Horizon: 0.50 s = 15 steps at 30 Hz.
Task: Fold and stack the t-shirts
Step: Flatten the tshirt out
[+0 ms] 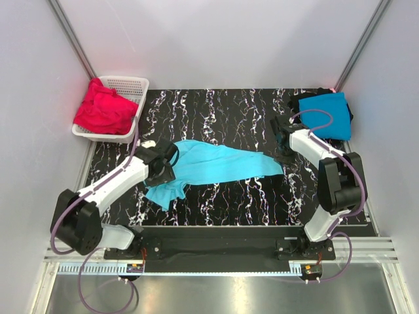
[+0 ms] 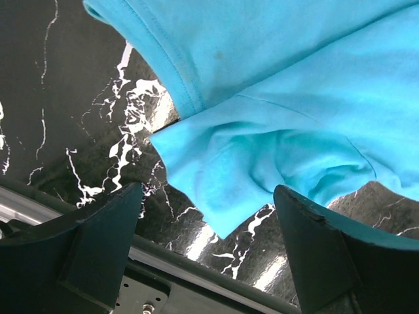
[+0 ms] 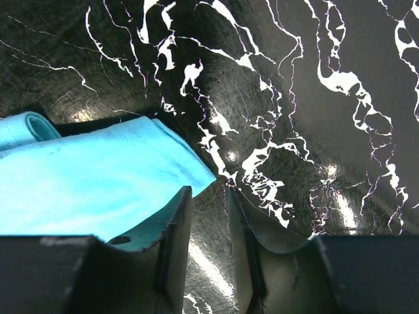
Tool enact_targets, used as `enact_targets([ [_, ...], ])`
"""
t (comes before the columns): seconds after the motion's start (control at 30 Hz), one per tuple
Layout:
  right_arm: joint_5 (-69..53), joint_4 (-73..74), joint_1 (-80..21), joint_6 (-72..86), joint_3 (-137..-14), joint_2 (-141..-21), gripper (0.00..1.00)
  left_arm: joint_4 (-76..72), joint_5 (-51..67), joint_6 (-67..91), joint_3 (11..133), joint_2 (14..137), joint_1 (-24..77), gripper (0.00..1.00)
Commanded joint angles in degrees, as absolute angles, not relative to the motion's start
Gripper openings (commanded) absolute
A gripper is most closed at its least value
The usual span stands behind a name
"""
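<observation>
Figuring the next move hinges on the two ends of the light turquoise t-shirt [image 1: 222,163]. It's stretched across the middle of the counter [image 1: 229,104] with its long axis running left to right, so each arm has an end to itself.

The left end effector [image 1: 163,165] hovers over the bunched sleeve end with its fingers spread wide and holding nothing. In its wrist view the fabric is right below and between them.

The right end effector [image 3: 209,196] sits low at the opposite tip, and the shirt's corner lies just ahead of it, toward the left-arm side. Its fingers stand only a slim gap apart with bare counter showing through, so I'd say nothing's pinched. The shirt-side finger [image 3: 173,229] may be resting on the hem, but that's hard to tell from this angle.

The right arm is extended toward the back of the counter with its wrist pitched down, and the left arm reaches out diagonally. My guess is the right one needs a nudge toward the corner.
</observation>
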<state>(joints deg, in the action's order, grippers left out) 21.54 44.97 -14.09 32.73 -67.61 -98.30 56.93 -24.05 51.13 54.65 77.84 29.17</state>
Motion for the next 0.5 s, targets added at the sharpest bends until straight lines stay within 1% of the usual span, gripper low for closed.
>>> enact_targets([
  [0.0,21.1,45.6,-14.2,32.0,-68.8,-97.1,0.37,57.7,-25.0,50.1,53.4,73.8,28.9,0.89],
  [0.03,20.7,45.5,-14.2,31.8,-68.6,-96.9,0.44,57.7,-24.7,49.7,53.2,72.4,28.9,0.89],
  [0.07,20.5,45.5,-14.2,31.8,-68.6,-96.6,0.44,57.7,-24.6,49.6,53.2,71.8,28.9,0.89],
  [0.13,20.3,45.4,-14.2,32.1,-68.1,-95.7,0.54,57.8,-24.1,49.4,53.0,70.9,28.9,0.89],
  [0.3,17.1,44.5,-14.2,33.4,-66.8,-94.8,0.59,57.8,-23.6,49.0,53.0,71.1,28.9,0.89],
  [0.47,14.2,43.1,-14.2,34.7,-65.7,-96.6,0.59,57.9,-23.3,49.4,53.1,72.0,28.9,0.89],
])
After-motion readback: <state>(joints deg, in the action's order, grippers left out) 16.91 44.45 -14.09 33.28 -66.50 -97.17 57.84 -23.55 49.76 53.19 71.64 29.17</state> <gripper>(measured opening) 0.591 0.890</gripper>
